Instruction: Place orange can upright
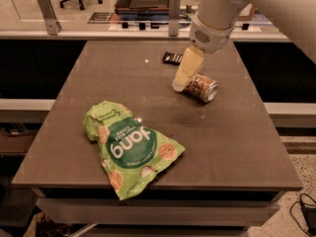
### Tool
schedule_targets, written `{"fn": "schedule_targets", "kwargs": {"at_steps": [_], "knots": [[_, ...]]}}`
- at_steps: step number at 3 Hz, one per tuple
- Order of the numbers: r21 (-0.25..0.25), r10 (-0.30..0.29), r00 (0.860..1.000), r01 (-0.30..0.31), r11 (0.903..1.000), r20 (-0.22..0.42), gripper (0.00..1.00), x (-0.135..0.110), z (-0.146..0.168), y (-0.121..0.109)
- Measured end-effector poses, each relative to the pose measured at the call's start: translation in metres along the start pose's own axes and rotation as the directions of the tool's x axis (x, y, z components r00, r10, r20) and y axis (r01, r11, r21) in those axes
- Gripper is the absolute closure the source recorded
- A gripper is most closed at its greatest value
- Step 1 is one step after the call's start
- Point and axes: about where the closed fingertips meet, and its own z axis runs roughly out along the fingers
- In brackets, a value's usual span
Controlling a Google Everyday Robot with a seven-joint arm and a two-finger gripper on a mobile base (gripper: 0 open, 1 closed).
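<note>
The orange can (200,88) lies on its side on the brown table (232,147), at the right of the far half, its silver end facing right. My gripper (181,84) hangs from the white arm and comes down at the can's left end, its pale yellow fingers (186,69) covering that end. It is open and does not hold the can.
A large green snack bag (129,146) lies flat at the front left of the table. A flat dark candy-bar wrapper (173,58) lies behind the can near the far edge. A railing and office floor lie beyond the table.
</note>
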Motion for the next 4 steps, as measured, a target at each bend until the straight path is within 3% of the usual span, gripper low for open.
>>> {"fn": "schedule_targets", "kwargs": {"at_steps": [2, 4], "knots": [[-0.032, 0.001, 0.999, -0.002, 0.9995, -0.047, 0.00, -0.005, 0.029, 0.002], [-0.097, 0.067, 0.997, -0.069, 0.9929, -0.025, 0.00, 0.001, 0.047, -0.005]]}}
